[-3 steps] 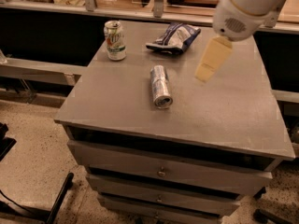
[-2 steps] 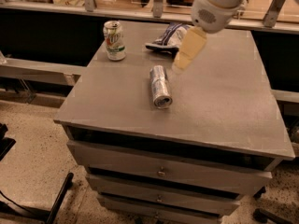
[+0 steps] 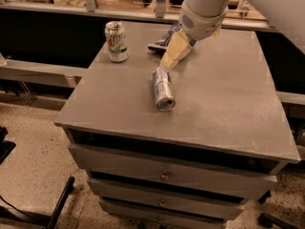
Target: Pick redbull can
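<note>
The gripper [image 3: 169, 60] is being brought leftward to the slim can [image 3: 163, 88] for grasping; it is fully open.

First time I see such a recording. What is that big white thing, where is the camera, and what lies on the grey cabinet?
The white shape is a robot arm; its cream-coloured tip is the claw, hovering by the far end of the redbull can. That slim can lies on its side on the grey cabinet top, not lifted. Farther back: an upright green-and-white can and a snack bag, partly hidden by the claw. The single camera looks down from the front; its mount is not known.
</note>
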{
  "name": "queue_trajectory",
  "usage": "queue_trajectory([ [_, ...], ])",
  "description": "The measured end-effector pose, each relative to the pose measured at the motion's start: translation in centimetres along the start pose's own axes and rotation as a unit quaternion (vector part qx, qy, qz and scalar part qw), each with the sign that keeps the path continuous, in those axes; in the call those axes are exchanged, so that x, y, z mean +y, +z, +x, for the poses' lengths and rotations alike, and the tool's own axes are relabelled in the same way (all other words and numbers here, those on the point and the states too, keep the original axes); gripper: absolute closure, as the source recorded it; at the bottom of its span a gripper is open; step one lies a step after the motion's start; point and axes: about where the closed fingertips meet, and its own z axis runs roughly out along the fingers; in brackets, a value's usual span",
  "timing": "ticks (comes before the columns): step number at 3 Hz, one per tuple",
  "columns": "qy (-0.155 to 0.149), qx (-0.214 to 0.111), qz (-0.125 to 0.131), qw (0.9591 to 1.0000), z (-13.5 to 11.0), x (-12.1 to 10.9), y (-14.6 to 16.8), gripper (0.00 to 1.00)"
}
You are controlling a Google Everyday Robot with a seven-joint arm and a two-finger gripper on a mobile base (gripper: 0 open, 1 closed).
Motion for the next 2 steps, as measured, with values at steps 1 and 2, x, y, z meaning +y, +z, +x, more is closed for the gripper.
queue_trajectory([
  [1,0.083,0.024,-0.024,0.9959,-0.1,1.5,2.3,0.0],
  [2,0.16,0.048,-0.045,0.985,-0.9,3.6,4.4,0.0],
])
